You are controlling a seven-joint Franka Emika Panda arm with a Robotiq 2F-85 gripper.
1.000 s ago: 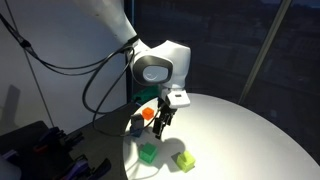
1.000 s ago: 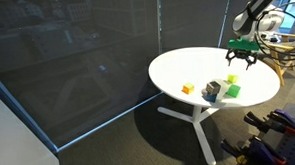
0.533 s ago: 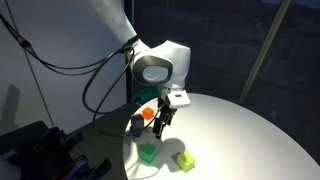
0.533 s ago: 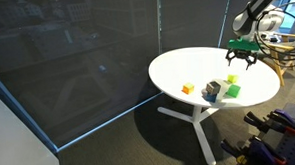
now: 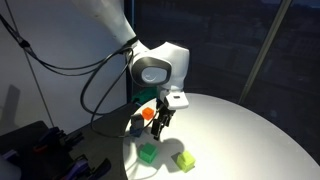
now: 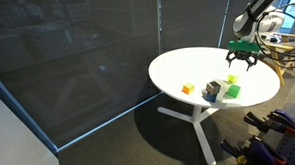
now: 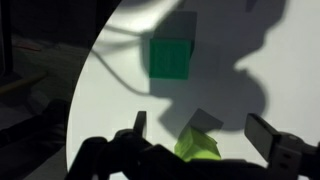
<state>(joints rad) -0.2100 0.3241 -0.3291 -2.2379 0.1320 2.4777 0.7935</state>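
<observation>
Wrist view: one green block [image 7: 169, 56], one lime block [image 7: 197, 146].

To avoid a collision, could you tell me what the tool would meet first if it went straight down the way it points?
Probably the bare table between the green and yellow-green blocks; depth is unclear, so it might land on a block beside it.

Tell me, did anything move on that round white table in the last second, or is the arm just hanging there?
Nothing visibly changed. The end effector hangs open above the white table in the same spot, holding nothing. The green block and the yellow-green block lie where they were.
</observation>
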